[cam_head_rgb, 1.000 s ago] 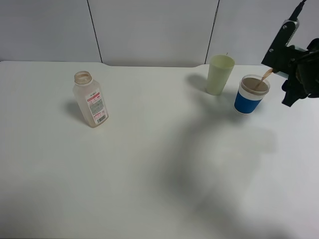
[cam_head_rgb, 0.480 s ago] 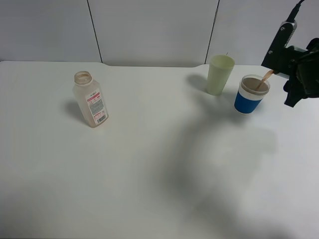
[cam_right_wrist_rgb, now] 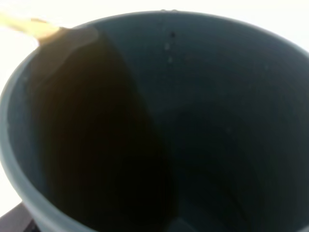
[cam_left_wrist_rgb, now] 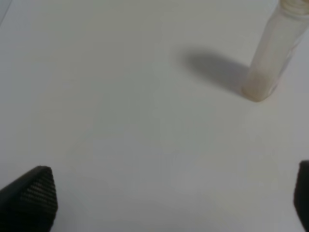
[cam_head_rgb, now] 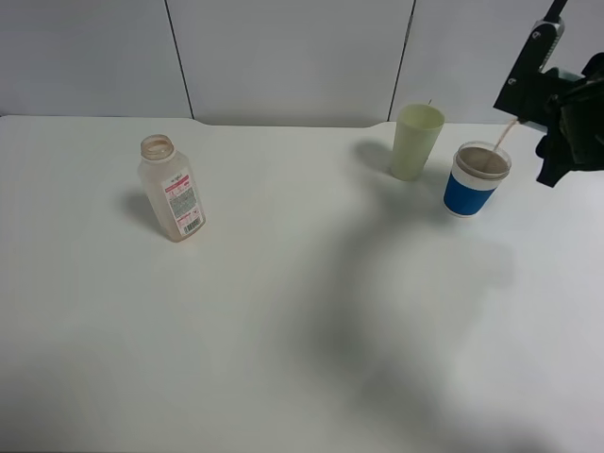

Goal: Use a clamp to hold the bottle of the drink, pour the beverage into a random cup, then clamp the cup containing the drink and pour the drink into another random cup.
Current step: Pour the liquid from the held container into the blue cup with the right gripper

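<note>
The teal cup containing the drink (cam_head_rgb: 525,92) hangs tilted above and to the right of the blue-banded cup (cam_head_rgb: 477,177), with my right gripper (cam_head_rgb: 559,121) shut on it. A thin stream of brown beverage (cam_head_rgb: 504,136) falls from its rim into the blue-banded cup. The right wrist view is filled by the teal cup's inside (cam_right_wrist_rgb: 203,121), where the dark beverage (cam_right_wrist_rgb: 96,140) runs to the rim. The bottle (cam_head_rgb: 172,200) stands alone at the left. Its base (cam_left_wrist_rgb: 270,58) shows ahead of my open left gripper (cam_left_wrist_rgb: 169,200), which holds nothing.
A taller pale yellow-green cup (cam_head_rgb: 416,142) stands just left of the blue-banded cup, near the table's back edge. The white table (cam_head_rgb: 283,321) stretches wide between the bottle and the cups. Grey wall panels rise behind it.
My right gripper has lifted the teal cup slightly, and the falling stream is now longer and thinner. The bottle, the other cups and the left gripper have not moved.
</note>
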Robot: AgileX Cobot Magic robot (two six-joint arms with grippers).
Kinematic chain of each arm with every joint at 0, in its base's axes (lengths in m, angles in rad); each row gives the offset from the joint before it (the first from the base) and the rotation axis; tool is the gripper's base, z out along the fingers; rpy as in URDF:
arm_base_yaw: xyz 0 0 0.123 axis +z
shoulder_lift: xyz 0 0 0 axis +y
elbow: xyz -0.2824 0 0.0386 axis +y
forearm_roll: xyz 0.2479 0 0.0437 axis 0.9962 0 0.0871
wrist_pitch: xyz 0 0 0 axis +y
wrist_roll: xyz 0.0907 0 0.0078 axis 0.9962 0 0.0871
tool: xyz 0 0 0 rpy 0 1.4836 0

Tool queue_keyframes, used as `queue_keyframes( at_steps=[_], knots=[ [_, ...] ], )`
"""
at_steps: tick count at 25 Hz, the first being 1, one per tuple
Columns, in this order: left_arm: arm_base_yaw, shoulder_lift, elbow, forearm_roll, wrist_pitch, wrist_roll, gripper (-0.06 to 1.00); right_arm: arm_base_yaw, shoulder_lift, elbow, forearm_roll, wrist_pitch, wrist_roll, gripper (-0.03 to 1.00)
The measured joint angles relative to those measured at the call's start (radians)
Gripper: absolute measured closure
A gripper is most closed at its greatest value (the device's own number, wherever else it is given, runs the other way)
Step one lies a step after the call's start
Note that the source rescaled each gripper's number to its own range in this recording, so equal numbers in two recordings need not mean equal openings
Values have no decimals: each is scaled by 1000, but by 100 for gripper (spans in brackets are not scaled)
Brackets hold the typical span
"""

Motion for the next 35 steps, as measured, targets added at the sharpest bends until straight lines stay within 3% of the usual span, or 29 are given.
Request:
queue_keyframes(
  at_steps=[17, 35],
  knots=[
    [0, 0, 0, 0, 0, 0, -5, 0, 0, -1, 0, 5, -101, 96],
    [0, 0, 0, 0, 0, 0, -5, 0, 0, -1, 0, 8, -399, 96]
  ],
)
